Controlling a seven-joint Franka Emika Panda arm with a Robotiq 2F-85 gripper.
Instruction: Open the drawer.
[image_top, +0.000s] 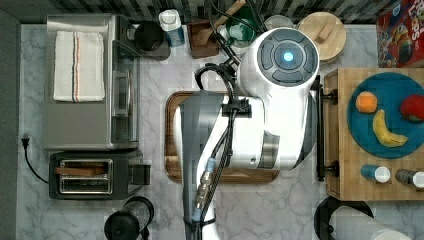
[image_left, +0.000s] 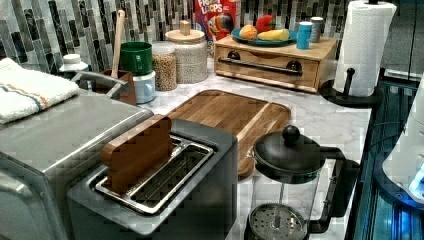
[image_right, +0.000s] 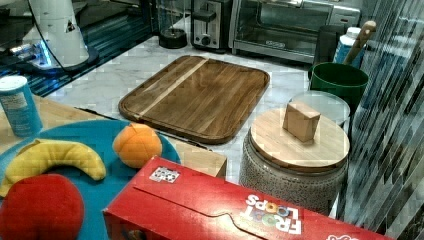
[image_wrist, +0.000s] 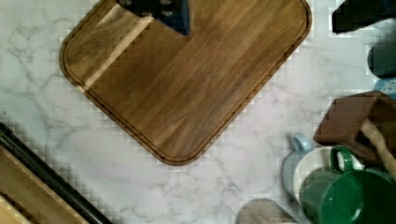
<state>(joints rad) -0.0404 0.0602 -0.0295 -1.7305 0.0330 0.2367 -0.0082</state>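
The drawer (image_left: 270, 76) is a shallow light bamboo front in a bamboo box, and in the left view it sits flush with the box. Its long black bar handle (image_left: 260, 65) runs across the front. In the top view the handle (image_top: 320, 135) lies just past the white arm (image_top: 280, 100), which hangs over the brown tray. In the wrist view the handle (image_wrist: 51, 179) crosses one corner, and the dark gripper (image_wrist: 159, 14) sits above the tray, apart from the handle, with nothing seen in it.
The brown tray (image_left: 225, 112) lies on the marble counter in front of the drawer. A blue plate (image_top: 387, 90) with fruit rests on the bamboo box. A paper towel roll (image_left: 362, 45), jars (image_left: 187, 55), a green cup (image_wrist: 345, 196), a toaster (image_left: 165, 175) and a French press (image_left: 287, 170) stand around.
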